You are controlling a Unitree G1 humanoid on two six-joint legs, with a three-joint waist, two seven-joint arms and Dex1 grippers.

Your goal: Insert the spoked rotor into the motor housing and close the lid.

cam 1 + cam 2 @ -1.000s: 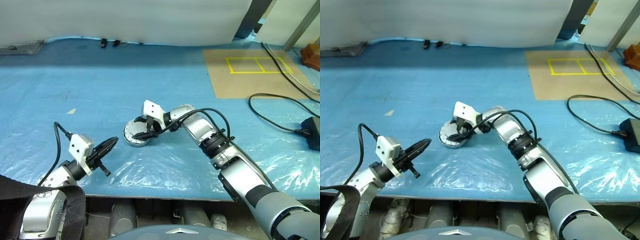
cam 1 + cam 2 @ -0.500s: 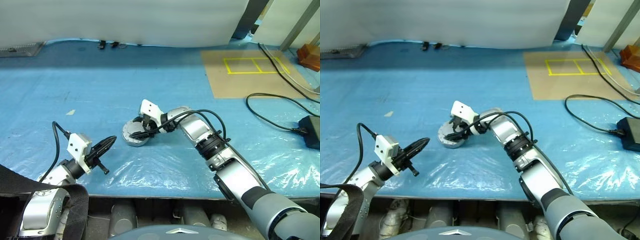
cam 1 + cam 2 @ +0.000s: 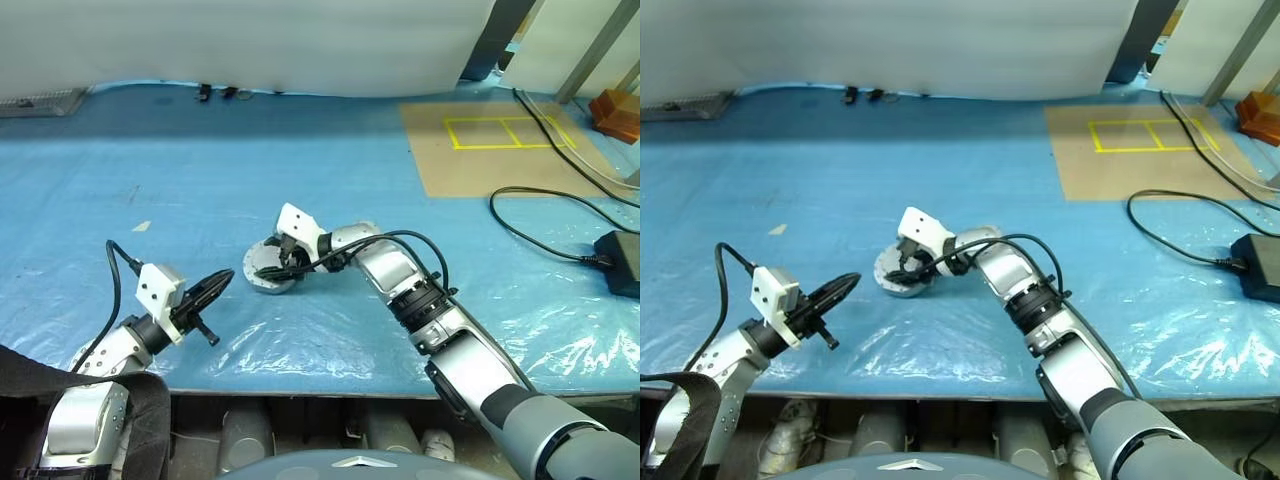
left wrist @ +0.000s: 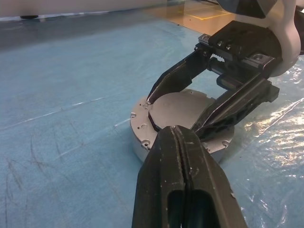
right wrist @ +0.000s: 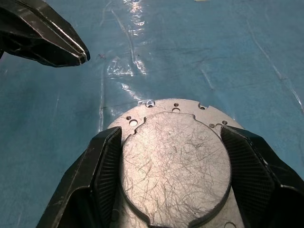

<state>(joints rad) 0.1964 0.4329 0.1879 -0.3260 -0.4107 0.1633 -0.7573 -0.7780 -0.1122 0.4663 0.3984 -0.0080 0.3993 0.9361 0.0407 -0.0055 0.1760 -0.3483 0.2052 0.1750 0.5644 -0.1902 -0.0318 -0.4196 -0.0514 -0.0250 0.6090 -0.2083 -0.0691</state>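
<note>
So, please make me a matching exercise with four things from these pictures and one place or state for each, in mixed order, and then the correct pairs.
Things
1. left gripper
2. right gripper
3. lid
4. black cable

Places or states
A. plain grey face up, on the motor housing
B. fingers pressed together, holding nothing
C. lying on the blue sheet at the robot's right
D. one finger on each side of the disc

Pairs: 1-B, 2-D, 3-A, 4-C
</note>
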